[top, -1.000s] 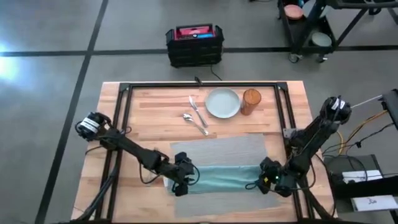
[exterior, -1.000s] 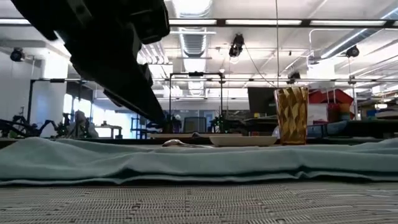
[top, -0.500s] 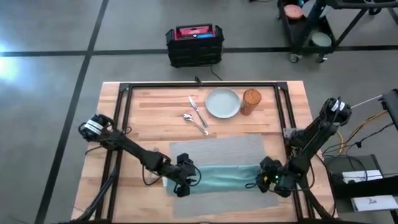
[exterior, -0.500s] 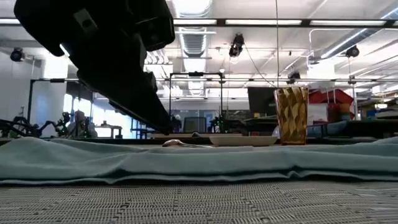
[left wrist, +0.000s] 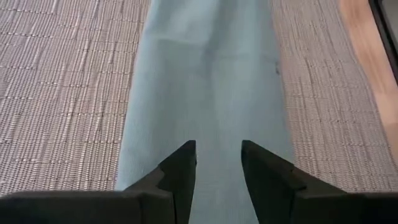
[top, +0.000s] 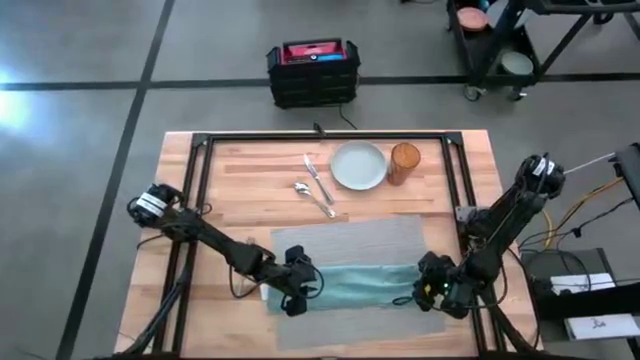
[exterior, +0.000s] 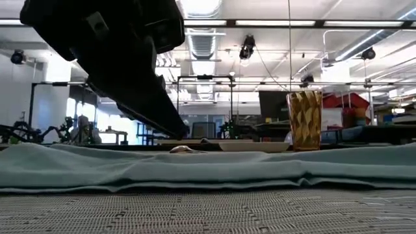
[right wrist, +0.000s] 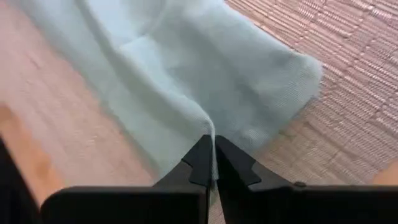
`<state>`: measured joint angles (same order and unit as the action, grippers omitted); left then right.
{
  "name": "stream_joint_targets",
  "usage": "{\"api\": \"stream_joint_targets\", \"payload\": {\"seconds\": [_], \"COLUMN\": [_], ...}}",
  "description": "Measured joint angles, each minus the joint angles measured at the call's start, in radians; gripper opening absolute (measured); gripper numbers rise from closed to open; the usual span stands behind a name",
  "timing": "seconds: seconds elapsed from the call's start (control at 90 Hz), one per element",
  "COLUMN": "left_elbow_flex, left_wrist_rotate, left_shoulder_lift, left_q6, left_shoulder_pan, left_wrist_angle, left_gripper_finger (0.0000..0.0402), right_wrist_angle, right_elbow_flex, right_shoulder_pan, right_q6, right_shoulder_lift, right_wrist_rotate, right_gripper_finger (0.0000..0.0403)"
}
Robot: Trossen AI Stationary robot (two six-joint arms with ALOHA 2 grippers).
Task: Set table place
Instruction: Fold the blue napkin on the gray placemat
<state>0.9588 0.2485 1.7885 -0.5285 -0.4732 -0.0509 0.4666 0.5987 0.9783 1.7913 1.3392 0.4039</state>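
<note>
The mat (top: 362,262) lies on the surface (top: 250,180) with the napkin (top: 360,286) across its middle. At the napkin's left end the left gripper (left wrist: 217,163) has jaws spread; at its right end the right gripper (right wrist: 211,157) pinches cloth. Beyond the mat, cutlery (top: 318,186), plate (top: 358,165) and glass (top: 404,163) still await placing.

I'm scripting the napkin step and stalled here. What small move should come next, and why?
Probably the left gripper should close on its end of the napkin. Its fingers stand apart over the cloth, while the right gripper is already shut on the other end. The napkin lies as a long band across the placemat's middle, so both ends likely need holding before any fold.
</note>
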Motion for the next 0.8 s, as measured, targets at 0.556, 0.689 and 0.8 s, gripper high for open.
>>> {"api": "stream_joint_targets", "payload": {"seconds": [0.556,0.689,0.8], "left_elbow_flex": [0.0,0.0,0.013], "left_wrist_rotate": [0.005,0.005,0.005], "left_shoulder_lift": [-0.001,-0.002,-0.002], "left_q6": [0.023,0.023,0.023], "left_shoulder_pan": [0.003,0.004,0.006], "left_wrist_angle": [-0.001,-0.013,-0.055], "left_gripper_finger": [0.0114,0.0114,0.0114], "right_wrist_angle": [-0.053,-0.052,-0.064], "right_elbow_flex": [0.002,0.002,0.002], "right_shoulder_pan": [0.003,0.003,0.005], "right_q6": [0.044,0.022,-0.029], "right_shoulder_lift": [0.035,0.005,-0.043], "right_wrist_rotate": [-0.159,-0.297,-0.358], "right_gripper_finger": [0.0109,0.0154,0.0178]}}
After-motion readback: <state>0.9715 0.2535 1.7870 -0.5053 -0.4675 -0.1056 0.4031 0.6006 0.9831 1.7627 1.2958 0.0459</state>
